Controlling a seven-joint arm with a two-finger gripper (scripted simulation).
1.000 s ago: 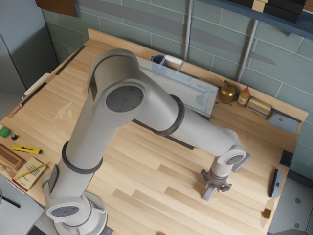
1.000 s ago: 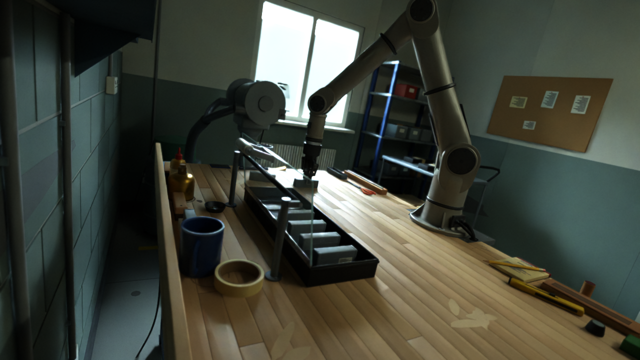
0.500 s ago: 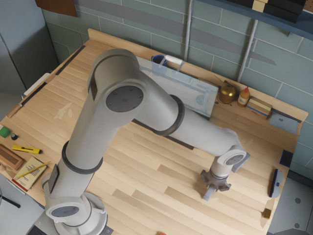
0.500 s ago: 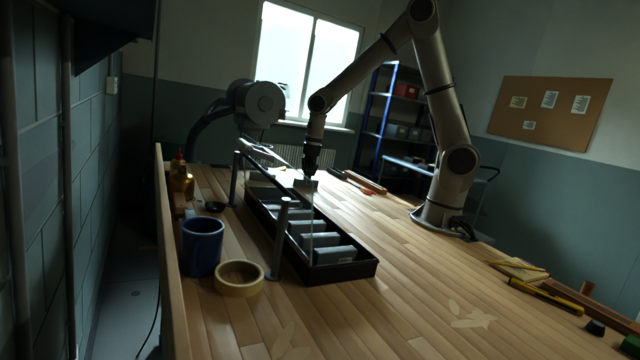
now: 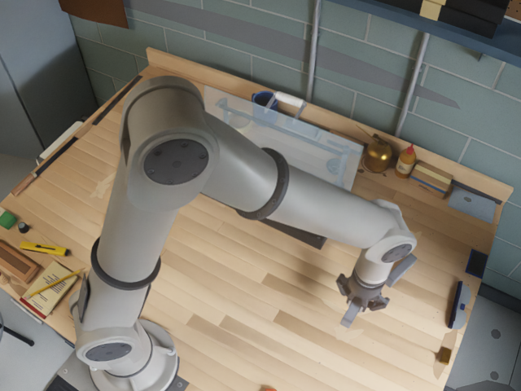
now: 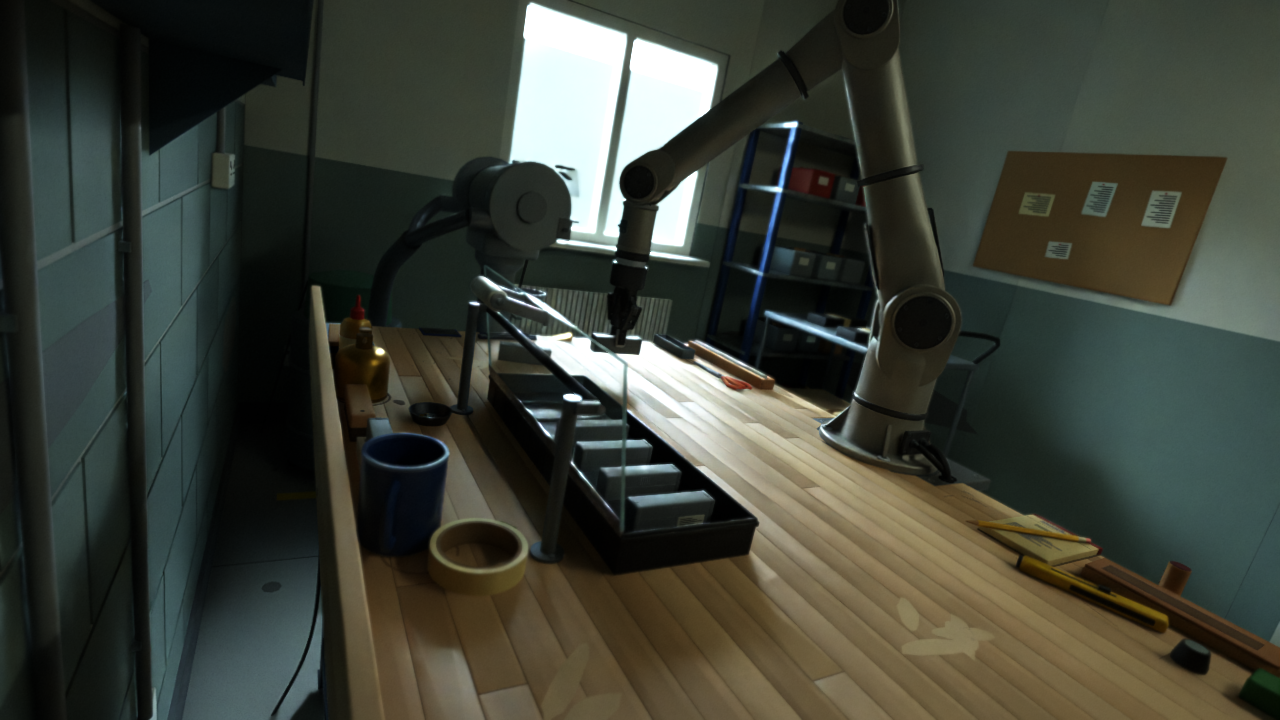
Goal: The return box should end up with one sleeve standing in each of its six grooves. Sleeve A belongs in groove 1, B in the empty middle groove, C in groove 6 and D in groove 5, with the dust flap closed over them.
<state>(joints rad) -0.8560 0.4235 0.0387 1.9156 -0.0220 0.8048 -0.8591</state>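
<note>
A dark sleeve (image 6: 617,342) hangs just above the bench beyond the far end of the black return box (image 6: 618,470), apart from it. That sleeve is gripped by my gripper (image 6: 622,330), which stands straight down over it; in the side camera the sleeve sticks out below my gripper's fingers. Several grey sleeves (image 6: 640,479) stand in the box's grooves. The clear dust flap (image 5: 290,139) stands raised along the box's long side on two grey posts (image 6: 555,479).
A blue cup (image 6: 401,491) and a tape roll (image 6: 477,555) sit between the box and the back rail. A brass oil can (image 5: 377,155), a glue bottle (image 5: 406,161) and a block lie further along. A brush (image 5: 458,304) lies near the bench's right edge.
</note>
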